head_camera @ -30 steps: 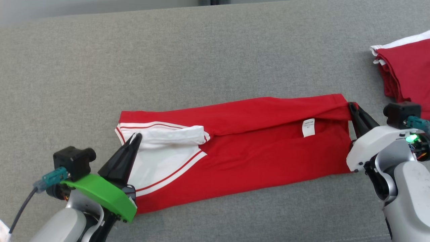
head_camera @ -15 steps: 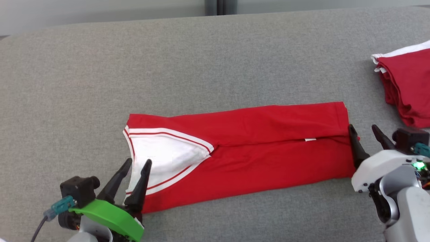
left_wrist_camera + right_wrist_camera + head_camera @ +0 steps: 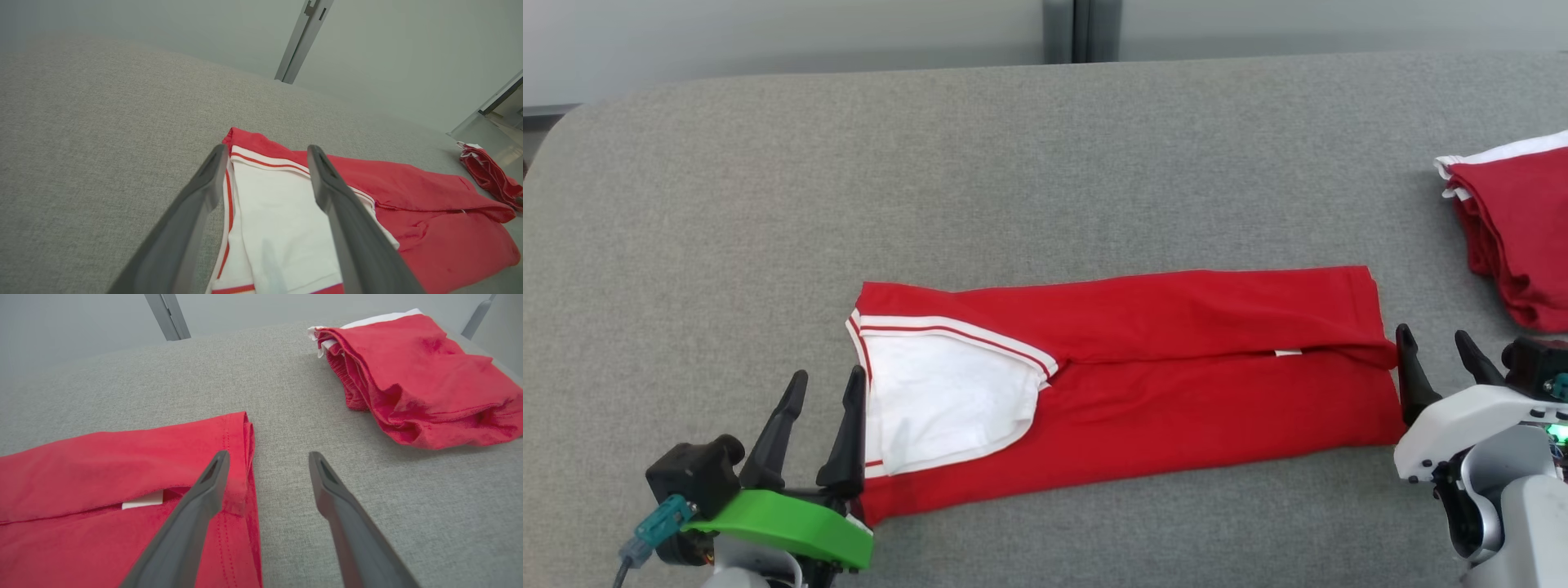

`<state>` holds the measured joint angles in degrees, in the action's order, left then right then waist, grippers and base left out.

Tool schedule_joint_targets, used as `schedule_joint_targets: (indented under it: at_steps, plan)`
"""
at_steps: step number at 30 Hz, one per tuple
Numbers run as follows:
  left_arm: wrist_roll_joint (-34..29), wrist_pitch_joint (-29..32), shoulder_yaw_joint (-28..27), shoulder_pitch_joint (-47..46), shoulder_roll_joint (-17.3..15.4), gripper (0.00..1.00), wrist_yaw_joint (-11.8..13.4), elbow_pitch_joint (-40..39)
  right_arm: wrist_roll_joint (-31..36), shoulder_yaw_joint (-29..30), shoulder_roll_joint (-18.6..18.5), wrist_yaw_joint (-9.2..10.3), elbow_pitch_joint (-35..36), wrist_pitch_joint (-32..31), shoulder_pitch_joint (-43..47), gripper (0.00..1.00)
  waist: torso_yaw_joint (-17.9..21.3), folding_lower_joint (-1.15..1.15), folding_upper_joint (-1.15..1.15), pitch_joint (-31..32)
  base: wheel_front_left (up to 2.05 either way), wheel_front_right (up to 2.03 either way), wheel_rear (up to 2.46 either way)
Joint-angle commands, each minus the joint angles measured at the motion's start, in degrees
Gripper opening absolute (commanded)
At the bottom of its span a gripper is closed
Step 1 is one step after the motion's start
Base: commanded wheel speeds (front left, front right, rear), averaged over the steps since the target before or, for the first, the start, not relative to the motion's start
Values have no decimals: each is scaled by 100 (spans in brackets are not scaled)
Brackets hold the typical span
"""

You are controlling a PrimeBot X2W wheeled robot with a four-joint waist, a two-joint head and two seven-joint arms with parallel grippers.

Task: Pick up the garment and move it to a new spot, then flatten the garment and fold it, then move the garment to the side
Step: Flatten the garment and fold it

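The garment (image 3: 1176, 376) is a red shirt with a white, red-striped panel, lying folded into a long band across the grey surface. My left gripper (image 3: 823, 382) stands open at the band's left end, just off the white panel (image 3: 939, 400); in the left wrist view its fingers (image 3: 327, 196) straddle that white panel (image 3: 278, 212). My right gripper (image 3: 1435, 341) is open at the right end, its left finger beside the hem. In the right wrist view the garment's red hem (image 3: 237, 457) lies by the left finger (image 3: 204, 498), and nothing is held.
A second folded red garment (image 3: 1515, 237) with white trim lies at the far right edge, also in the right wrist view (image 3: 416, 375). The grey padded surface (image 3: 931, 180) extends far behind and to the left. A wall with a metal post (image 3: 1082, 28) stands behind.
Both grippers have opened and let go of the garment's ends, then drawn back toward me. The top flap now lies flat over the band. The camera has tilted.
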<state>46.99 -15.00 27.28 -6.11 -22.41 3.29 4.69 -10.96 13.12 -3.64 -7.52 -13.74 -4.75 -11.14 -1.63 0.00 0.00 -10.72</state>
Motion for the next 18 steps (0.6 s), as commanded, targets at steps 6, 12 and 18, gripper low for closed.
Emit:
schedule_joint_targets:
  at_steps: [6,12,18]
  plan:
    - [-559,-18,-388,130,273,100,-55,5,169,-24,17,7,-444,186,-324,100,-156,0,0,-9,0,0,0]
    - [-1141,-18,-804,234,541,100,-72,63,384,-85,36,7,-869,427,-462,100,-252,0,0,23,0,0,0]
    - [-1538,-19,-1119,251,766,100,-173,240,437,-75,54,7,-1320,712,-478,100,-263,0,0,64,0,0,0]
